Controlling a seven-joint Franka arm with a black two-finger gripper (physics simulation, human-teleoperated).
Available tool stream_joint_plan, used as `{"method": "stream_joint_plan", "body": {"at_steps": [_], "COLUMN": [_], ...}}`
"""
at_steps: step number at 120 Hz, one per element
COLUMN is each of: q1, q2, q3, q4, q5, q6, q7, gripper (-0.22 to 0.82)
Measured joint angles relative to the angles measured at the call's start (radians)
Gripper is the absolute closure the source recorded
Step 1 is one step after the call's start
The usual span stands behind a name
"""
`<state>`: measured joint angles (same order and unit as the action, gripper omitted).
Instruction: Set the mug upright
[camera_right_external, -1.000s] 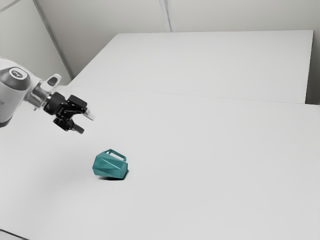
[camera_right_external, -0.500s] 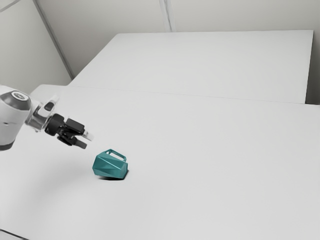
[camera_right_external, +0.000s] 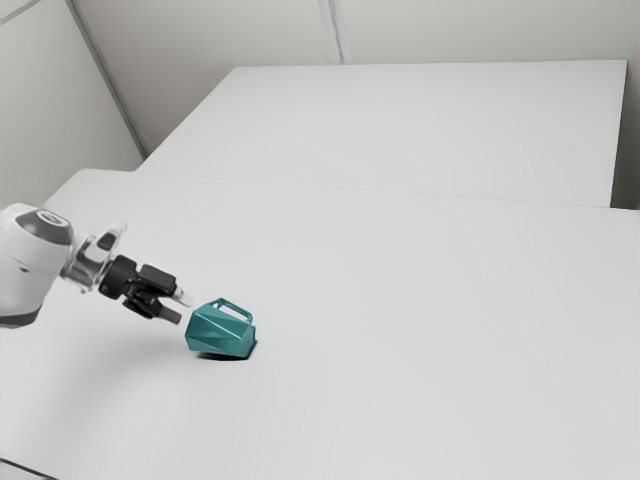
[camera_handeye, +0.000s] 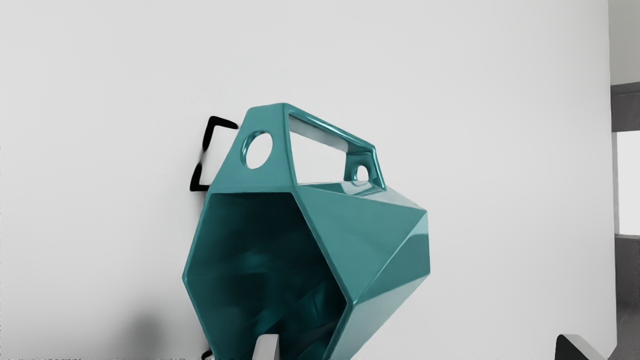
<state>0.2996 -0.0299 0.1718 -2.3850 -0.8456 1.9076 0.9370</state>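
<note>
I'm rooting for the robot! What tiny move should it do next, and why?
Probably ease the open gripper a little forward, one finger into the mug, the other outside: the mug lies on its side, its mouth facing the gripper, and one fingertip lines up with that opening.

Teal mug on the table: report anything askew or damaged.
The teal mug lies on its side on the table, mouth facing the open gripper; that looks askew, since mugs normally stand upright. No cracks or chips are visible.
</note>
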Motion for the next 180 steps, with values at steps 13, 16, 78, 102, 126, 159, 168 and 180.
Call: {"method": "stream_joint_plan", "body": {"at_steps": [13,16,78,102,126,159,168,180], "q1": [0.0,0.0,0.005,0.004,-0.008,-0.001,-0.002,-0.002], "q2": [0.019,0.024,0.074,0.086,0.093,0.095,0.094,0.09], "q3": [0.0,0.0,-0.014,-0.045,-0.058,-0.058,-0.058,-0.06], "q4": [-0.001,-0.001,-0.002,-0.002,-0.003,-0.02,-0.021,-0.021], "q5": [-0.002,-0.003,-0.109,-0.131,-0.147,-0.171,-0.173,-0.175], "q6": [0.01,0.013,0.021,0.02,0.021,0.02,0.02,0.021], "q7": [0.002,0.003,0.052,0.074,0.089,0.104,0.107,0.11], "gripper": [0.0,0.0,0.0,0.0,0.06,0.42,0.53,0.62]}}
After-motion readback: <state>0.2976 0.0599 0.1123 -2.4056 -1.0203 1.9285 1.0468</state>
